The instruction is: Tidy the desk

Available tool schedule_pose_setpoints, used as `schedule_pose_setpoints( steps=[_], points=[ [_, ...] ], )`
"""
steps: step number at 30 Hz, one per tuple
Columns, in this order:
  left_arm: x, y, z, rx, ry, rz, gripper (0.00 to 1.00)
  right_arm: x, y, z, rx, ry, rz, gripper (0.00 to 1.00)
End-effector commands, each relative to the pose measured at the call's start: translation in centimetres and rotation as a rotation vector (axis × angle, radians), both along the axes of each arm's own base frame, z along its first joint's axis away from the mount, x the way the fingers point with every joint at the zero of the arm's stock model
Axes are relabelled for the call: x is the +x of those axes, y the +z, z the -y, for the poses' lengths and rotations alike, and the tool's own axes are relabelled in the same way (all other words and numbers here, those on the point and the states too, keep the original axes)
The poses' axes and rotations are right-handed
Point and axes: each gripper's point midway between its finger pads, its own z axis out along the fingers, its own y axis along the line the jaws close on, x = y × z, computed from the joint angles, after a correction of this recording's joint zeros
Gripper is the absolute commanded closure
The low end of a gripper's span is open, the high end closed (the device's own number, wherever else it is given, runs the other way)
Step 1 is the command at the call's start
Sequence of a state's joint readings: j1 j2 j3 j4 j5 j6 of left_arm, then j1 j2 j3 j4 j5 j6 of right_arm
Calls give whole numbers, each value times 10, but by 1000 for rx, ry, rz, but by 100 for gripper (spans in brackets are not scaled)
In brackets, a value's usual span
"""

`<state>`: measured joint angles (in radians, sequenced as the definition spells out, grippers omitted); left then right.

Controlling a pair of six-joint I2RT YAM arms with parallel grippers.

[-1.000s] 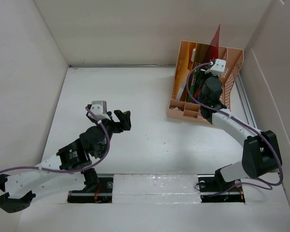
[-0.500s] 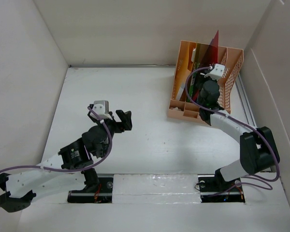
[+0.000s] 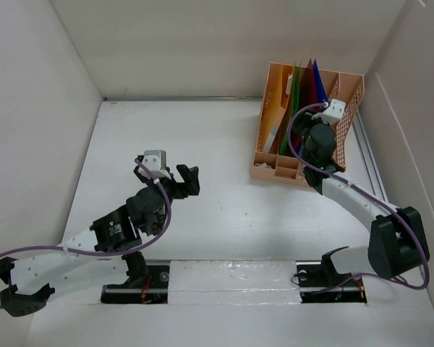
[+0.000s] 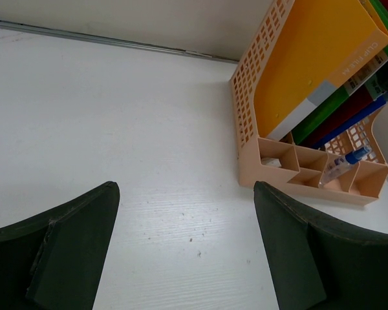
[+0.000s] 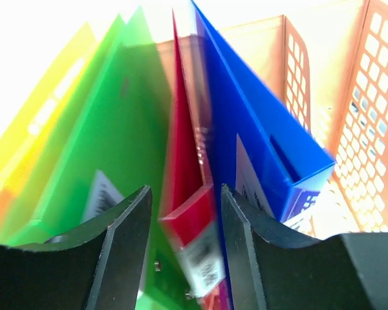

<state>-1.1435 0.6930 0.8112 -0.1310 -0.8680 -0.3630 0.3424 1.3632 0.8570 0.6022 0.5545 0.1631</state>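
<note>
Just left of the middle of the overhead view, the left claw (image 3: 186,178) hangs over the desk (image 3: 224,137), the big white surface that fills the frame between white wall panels (image 3: 202,43). Its fingers are spread wide and hold nothing; the left wrist view shows only bare desk in the gap.

Further back, at the upper right, a peach slotted rack (image 3: 273,168) stands on the desk close to the far right corner. In the left wrist view a blue-capped pen (image 4: 343,163) lies tilted in one of its low front compartments.

Behind those compartments, in the right wrist view, a yellow folder (image 5: 26,142), a green folder (image 5: 116,116), a red folder (image 5: 184,174) and a blue folder (image 5: 246,129) stand on edge, left to right. The right claw (image 5: 185,192) reaches in over them. Its fingers are parted on either side of the red folder's blurred lower end, with a thin gap showing on each side, so it looks released.
</note>
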Motion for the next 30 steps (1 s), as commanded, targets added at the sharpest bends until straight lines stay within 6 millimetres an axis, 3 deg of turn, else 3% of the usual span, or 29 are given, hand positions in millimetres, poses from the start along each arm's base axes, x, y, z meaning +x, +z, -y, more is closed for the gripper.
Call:
schedule_pose_setpoints(
  steps=[1, 7, 11, 12, 14, 17, 18, 24, 30],
  points=[
    [1, 7, 2, -18, 2, 14, 19, -9, 23, -8, 58, 51, 56, 47],
    [2, 7, 3, -16, 3, 14, 19, -21, 40, -8, 115, 54, 47, 36],
    [2, 5, 3, -6, 3, 11, 19, -44, 77, -7, 196, 87, 77, 22],
    [3, 4, 4, -1, 3, 11, 18, -50, 86, -9, 205, 116, 90, 9],
    [2, 4, 6, -1, -8, 9, 18, -64, 108, -15, 230, 161, 128, 0],
    [3, 3, 12, 3, -34, 4, 17, -89, 135, -19, 278, 229, 174, 0],
    [3, 4, 17, -2, -51, 4, 15, -95, 136, -24, 281, 268, 160, 0],
    [-3, 7, 39, -16, -154, -16, 9, -161, 177, -57, 288, 574, 269, 0],
    [-9, 51, 34, -143, -180, 52, 7, -251, 227, -77, 266, 892, 468, 0]
  ],
)
